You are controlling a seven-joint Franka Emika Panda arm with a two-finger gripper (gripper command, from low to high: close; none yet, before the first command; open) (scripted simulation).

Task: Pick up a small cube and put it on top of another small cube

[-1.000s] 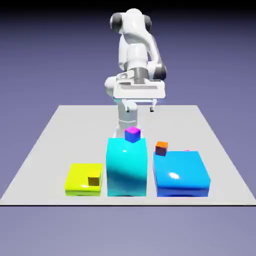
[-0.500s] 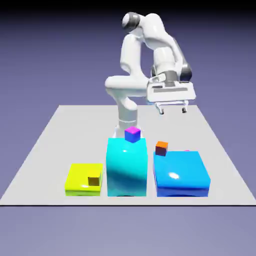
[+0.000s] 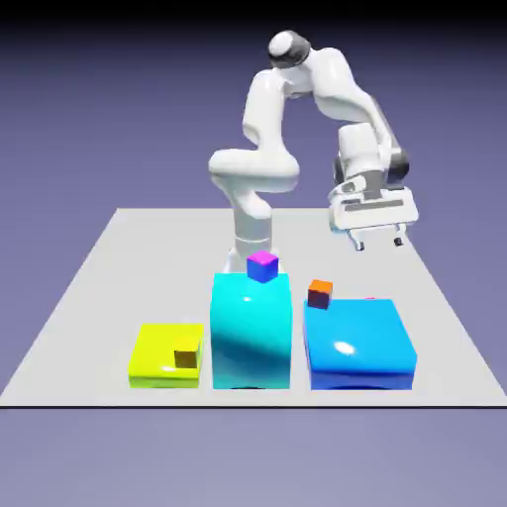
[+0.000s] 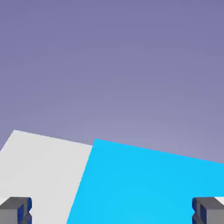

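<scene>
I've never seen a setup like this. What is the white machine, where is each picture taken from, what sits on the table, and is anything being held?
It is a rendered white robot arm with a two-finger tool, open and empty. One view looks from across the table; the other from the hand, showing grey fingertips over the blue block. Yellow, cyan and blue blocks hold tiny cubes: brownish, magenta, orange.

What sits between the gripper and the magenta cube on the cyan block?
Nothing: in the exterior view, only bare table and backdrop separate the open gripper from the magenta cube atop the cyan block.
</scene>
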